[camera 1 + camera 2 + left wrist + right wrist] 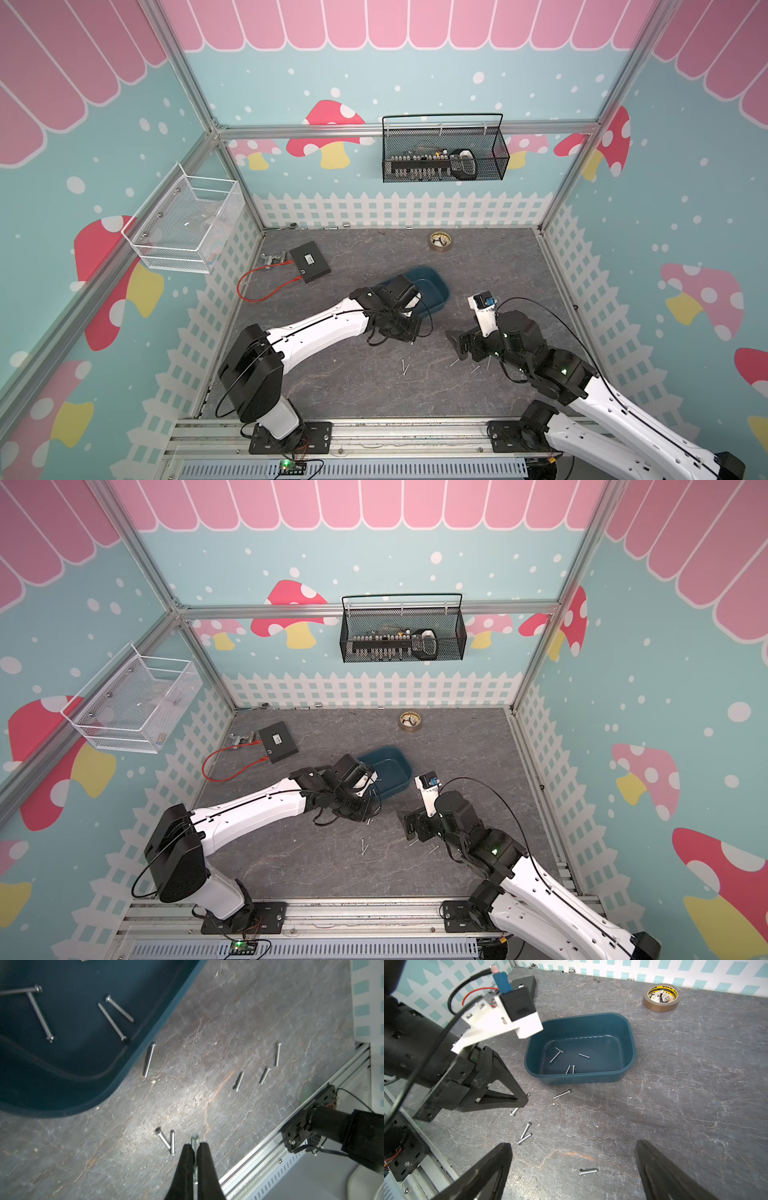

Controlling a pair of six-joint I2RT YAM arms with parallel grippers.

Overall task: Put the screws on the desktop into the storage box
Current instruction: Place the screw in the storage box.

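Note:
The teal storage box (436, 286) (631, 1043) sits mid-desktop (332, 382) with several screws (556, 1056) lying inside. My left gripper (195, 1147) (409, 338) hangs just off the box's near corner, shut on one screw (195, 1138) that pokes out past the tips. More loose screws lie on the desktop: one beside the box wall (149, 1059), a crossed pair (525, 1134) (404, 366), and others further off (264, 1076). My right gripper (573, 1146) (455, 345) stands wide open, high over a single screw (588, 1171), touching nothing.
A flat black box (309, 262) with a red cable (249, 286) lies at the back left. A tape roll (440, 241) sits near the back wall. A black mesh basket (444, 153) and a white one (187, 224) hang on the walls. An aluminium rail (374, 432) borders the front.

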